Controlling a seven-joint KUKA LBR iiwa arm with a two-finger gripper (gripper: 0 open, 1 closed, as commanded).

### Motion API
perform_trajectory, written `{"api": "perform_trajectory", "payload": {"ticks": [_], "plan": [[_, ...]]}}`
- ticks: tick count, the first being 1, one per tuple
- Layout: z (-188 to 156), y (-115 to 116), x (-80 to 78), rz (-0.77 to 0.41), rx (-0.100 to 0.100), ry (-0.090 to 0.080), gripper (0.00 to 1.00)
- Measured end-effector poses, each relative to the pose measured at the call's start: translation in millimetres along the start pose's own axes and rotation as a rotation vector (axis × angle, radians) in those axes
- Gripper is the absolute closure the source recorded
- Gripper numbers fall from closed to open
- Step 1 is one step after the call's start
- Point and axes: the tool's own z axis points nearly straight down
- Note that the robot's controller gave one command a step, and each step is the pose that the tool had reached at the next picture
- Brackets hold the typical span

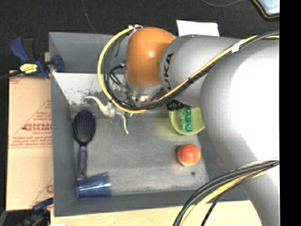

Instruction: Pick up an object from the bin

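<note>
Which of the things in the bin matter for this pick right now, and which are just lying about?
In play: claw, low by the back wall of the bin; dark hairbrush, nearest to it.
Lying about: blue cup on its side at the brush's handle end; red apple; yellow-green piece with a green block, partly behind the arm.

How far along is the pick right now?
Done: the gripper is low in the bin, near its back wall, just right of the hairbrush. In hand: nothing visibly lifted. Left: the grasp and the lift; hairbrush, blue cup, red fruit and yellow-green toy all lie on the floor.
</note>
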Motion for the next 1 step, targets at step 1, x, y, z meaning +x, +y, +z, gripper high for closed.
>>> {"api": "perform_trajectory", "payload": {"ticks": [1], "plan": [[-8.8,-0.2,-0.2,0.0,0.0,0.0,1.0]]}}
